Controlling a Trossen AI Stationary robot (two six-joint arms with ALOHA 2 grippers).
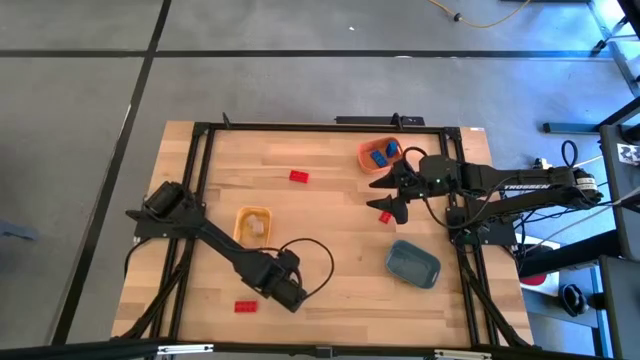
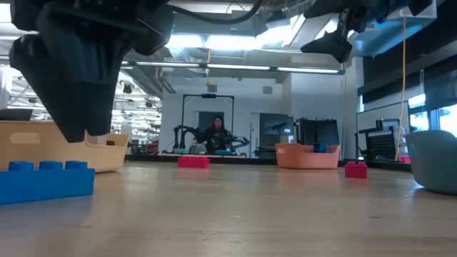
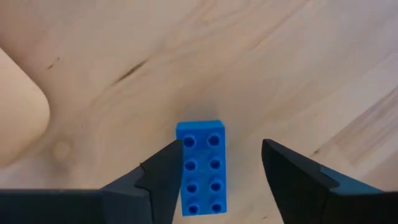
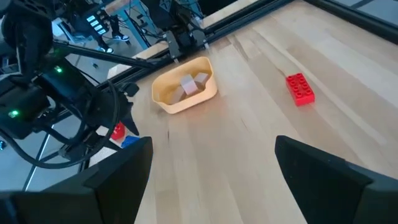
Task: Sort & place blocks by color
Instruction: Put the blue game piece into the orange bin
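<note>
Fingers (image 3: 163,180) part open on left gripper (image 3: 214,180), straddling blue block (image 3: 203,167) lying flat on table (image 1: 330,260) at about 7 o'clock, near yellow tray (image 1: 253,224) holding beige blocks (image 4: 188,84). Right gripper (image 1: 392,195) gaping, empty, poised at 2 o'clock over red block (image 1: 385,216), beside orange tray (image 1: 378,155).

Blue block (image 3: 201,167) glossy studded plastic; table (image 3: 261,68) smooth pale grained wood.

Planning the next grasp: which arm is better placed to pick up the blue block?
Left. The left gripper hangs open directly over the blue block, one finger either side. The right gripper is across the table.
</note>
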